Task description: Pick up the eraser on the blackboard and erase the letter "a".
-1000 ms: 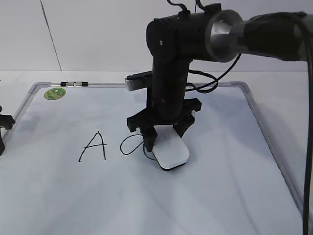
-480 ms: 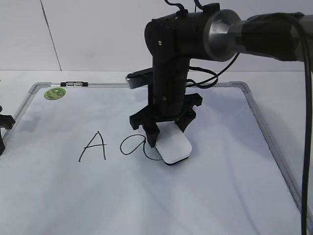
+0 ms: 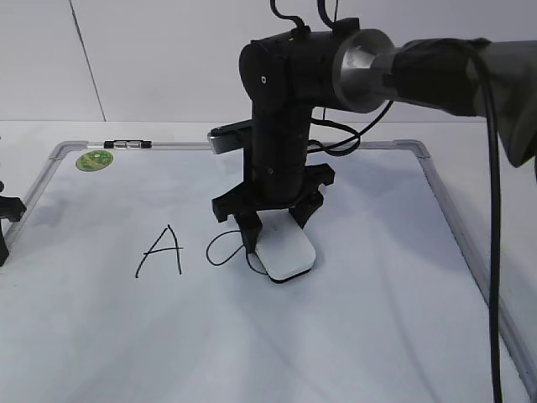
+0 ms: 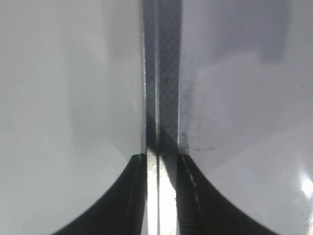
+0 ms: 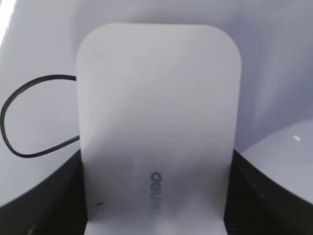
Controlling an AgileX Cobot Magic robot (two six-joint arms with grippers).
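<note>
My right gripper (image 3: 273,225) is shut on the white eraser (image 3: 285,258) and presses it flat on the blackboard (image 3: 361,319). The eraser covers the right side and tail of the cursive letter "a" (image 3: 223,249); its round loop still shows to the left. In the right wrist view the eraser (image 5: 156,122) fills the space between the jaws (image 5: 155,196), with the loop of the "a" (image 5: 29,117) at its left. My left gripper (image 4: 161,196) is shut and empty over the board's metal frame (image 4: 161,88); in the exterior view only a bit of it (image 3: 7,220) shows at the left edge.
A capital "A" (image 3: 162,249) is drawn left of the "a". A round green sticker (image 3: 94,159) and a marker (image 3: 127,145) sit at the board's far left corner. The right arm (image 3: 403,63) reaches in from the upper right.
My right gripper slid the eraser right off the "a" half a second ago, then back left, so it covers the letter's right side again.
</note>
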